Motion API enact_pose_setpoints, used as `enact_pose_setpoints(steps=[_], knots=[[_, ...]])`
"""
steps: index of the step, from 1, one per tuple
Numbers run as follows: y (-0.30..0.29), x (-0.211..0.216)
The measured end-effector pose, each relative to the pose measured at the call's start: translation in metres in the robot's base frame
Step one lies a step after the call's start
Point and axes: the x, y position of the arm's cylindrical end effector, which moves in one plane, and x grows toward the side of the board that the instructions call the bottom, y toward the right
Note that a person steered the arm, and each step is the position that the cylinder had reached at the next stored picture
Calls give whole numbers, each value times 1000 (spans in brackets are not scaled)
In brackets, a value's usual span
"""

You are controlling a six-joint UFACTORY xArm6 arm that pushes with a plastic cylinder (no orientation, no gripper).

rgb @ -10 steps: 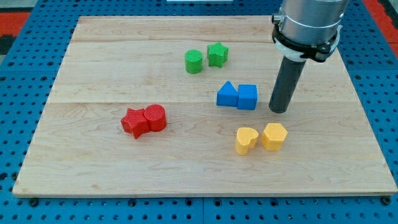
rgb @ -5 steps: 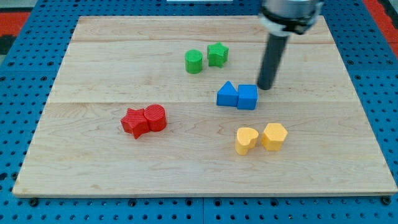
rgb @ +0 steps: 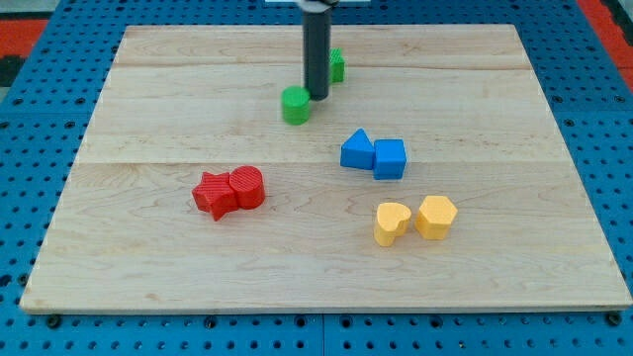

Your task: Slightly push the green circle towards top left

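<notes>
The green circle (rgb: pixel 295 105) sits on the wooden board (rgb: pixel 148 119), a little above its middle. My tip (rgb: pixel 316 96) stands right at the circle's upper right edge, touching or nearly touching it. The green star (rgb: pixel 337 66) is just behind the rod, towards the view's top right, partly hidden by it.
A blue triangle (rgb: pixel 357 151) and blue cube (rgb: pixel 390 158) lie side by side right of centre. A red star (rgb: pixel 213 194) and red cylinder (rgb: pixel 246 186) touch at the lower left. A yellow heart (rgb: pixel 392 222) and yellow hexagon (rgb: pixel 436 216) sit at the lower right.
My tip moved from right of the blue cube up and left to the green blocks. The green circle has shifted down and left, the green star up, and the blue pair slightly left.
</notes>
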Motion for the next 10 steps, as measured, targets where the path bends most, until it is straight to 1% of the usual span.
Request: enact_pose_setpoints(steps=[1,2,3,4,5,6,7,8,9,10], knots=[[-8,39],[-28,71],[-23,100],[-82,81],[-82,67],[-73,75],[-70,69],[-70,52],[-80,21],[-79,11]])
